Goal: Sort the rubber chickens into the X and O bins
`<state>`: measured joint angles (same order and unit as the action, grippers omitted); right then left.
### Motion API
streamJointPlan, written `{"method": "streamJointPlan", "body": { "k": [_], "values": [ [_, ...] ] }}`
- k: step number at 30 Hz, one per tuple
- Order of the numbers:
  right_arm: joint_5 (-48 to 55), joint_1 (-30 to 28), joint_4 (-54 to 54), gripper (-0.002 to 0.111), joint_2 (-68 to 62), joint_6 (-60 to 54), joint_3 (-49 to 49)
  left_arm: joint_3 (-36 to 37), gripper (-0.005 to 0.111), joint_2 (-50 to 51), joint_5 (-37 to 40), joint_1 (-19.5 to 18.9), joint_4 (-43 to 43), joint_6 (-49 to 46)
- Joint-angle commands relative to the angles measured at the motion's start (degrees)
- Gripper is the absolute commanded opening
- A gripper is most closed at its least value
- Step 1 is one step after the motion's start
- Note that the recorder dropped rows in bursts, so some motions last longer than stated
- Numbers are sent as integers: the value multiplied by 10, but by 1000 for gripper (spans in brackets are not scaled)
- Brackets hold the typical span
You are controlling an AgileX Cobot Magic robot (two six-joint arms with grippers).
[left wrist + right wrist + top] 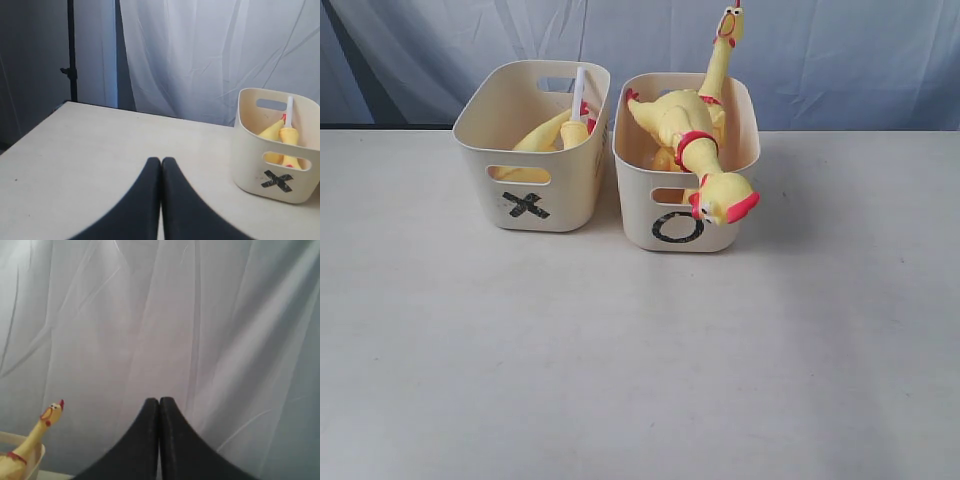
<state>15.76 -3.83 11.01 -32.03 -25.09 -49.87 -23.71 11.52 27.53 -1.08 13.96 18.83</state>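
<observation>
Two cream bins stand side by side at the back of the table. The X bin (533, 190) holds a yellow rubber chicken (542, 136) lying low and a head-and-neck piece with a white tube (577, 95). In the O bin (682, 225) one chicken (700, 150) hangs its head (725, 199) over the front rim, and another chicken (721, 60) stands with its neck upright. Neither arm shows in the exterior view. My left gripper (161, 160) is shut and empty over bare table, apart from the X bin (276, 172). My right gripper (159, 401) is shut and empty, facing the curtain, with the upright chicken (42, 427) off to one side.
A white curtain (820, 50) hangs behind the table. A dark stand pole (71, 50) rises beyond the table's far edge in the left wrist view. The white table (640, 370) spreads wide in front of the bins.
</observation>
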Motion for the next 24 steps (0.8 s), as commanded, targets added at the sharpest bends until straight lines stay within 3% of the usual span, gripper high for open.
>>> {"method": "streamJointPlan", "body": {
  "k": [1,12,24],
  "values": [
    [-43,-3,15,0,41,-4,112,45,0,-32,-6,0,-53,0],
    [-56,-3,26,0,79,-4,325,119,0,-101,-6,0,-60,0],
    [-59,-3,26,0,121,-4,431,186,0,-115,-17,0,-78,1]
  ]
}}
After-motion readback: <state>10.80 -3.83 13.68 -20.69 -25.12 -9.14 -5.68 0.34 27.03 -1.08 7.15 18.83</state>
